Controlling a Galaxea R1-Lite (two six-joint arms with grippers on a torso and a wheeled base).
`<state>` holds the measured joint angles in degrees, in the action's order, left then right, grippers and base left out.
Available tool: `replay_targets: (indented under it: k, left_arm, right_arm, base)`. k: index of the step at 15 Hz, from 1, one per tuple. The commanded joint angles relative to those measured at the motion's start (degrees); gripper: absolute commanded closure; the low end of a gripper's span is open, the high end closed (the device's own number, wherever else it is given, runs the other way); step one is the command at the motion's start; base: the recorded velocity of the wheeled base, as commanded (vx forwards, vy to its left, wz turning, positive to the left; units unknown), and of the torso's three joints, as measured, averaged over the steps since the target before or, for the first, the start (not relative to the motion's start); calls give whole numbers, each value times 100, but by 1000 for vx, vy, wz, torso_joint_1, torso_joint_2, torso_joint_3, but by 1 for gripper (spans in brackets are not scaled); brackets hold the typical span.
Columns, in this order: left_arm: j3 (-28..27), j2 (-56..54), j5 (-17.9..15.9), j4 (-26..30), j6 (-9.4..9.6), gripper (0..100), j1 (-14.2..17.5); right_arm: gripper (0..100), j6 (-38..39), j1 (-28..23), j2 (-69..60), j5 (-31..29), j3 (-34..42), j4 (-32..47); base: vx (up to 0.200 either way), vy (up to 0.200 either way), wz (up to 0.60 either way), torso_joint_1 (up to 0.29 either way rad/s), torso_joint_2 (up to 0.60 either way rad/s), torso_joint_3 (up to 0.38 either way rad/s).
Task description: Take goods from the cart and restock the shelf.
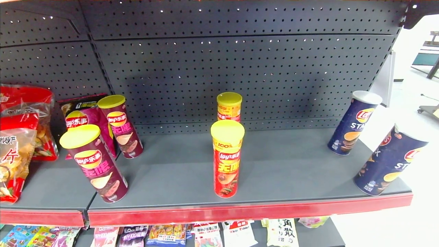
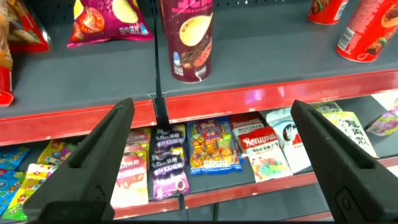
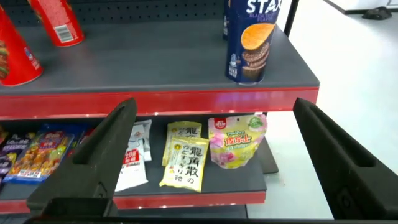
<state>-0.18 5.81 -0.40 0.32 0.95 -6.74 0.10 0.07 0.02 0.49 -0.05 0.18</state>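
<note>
Your left gripper (image 2: 211, 109) and right gripper (image 3: 214, 102) face the shelf's red front lip (image 1: 240, 211), each with fingers spread wide and empty. On the matte grey shelf (image 1: 178, 164), cylindrical chip cans stand in pairs. Two purple cans (image 1: 96, 164) are at the left and two red cans (image 1: 226, 161) in the middle, all yellow-lidded. Two navy cans (image 1: 351, 125) with white lids are at the right. Glossy snack bags (image 1: 17, 137) sit leftmost, and a perforated back panel (image 1: 240, 68) rises behind.

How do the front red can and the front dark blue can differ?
The red can has a yellow lid; the dark blue can has a white one. The red can stands midway along, the dark blue can by the right end. Both stand upright on one shelf.
</note>
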Motion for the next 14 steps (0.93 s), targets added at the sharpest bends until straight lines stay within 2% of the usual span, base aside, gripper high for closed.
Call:
replay_targets:
  k: [1, 3, 5, 8, 14]
  left_arm:
    - [1, -1, 5, -5, -7, 0, -3]
    - [1, -1, -4, 3, -7, 0, -3]
    - [1, -1, -4, 3, 2, 0, -3]
    - [1, -1, -4, 3, -7, 0, -3]
    - [1, -1, -4, -5, -7, 0, -3]
  right_arm:
    - [0, -1, 1, -2, 4, 5, -1]
    - [0, -1, 1, -2, 4, 5, -1]
    - [0, -10, 1, -2, 4, 5, -1]
    - [0, -1, 1, -2, 4, 5, -1]
    - [0, -10, 1, -2, 4, 5, -1]
  base:
    - [-200, 0, 0, 17, 12, -2]
    - [-200, 0, 0, -12, 5, 0]
    - [0, 0, 0, 0, 0, 0]
    - [0, 0, 600, -7, -4, 2]
    - [0, 0, 0, 0, 0, 0]
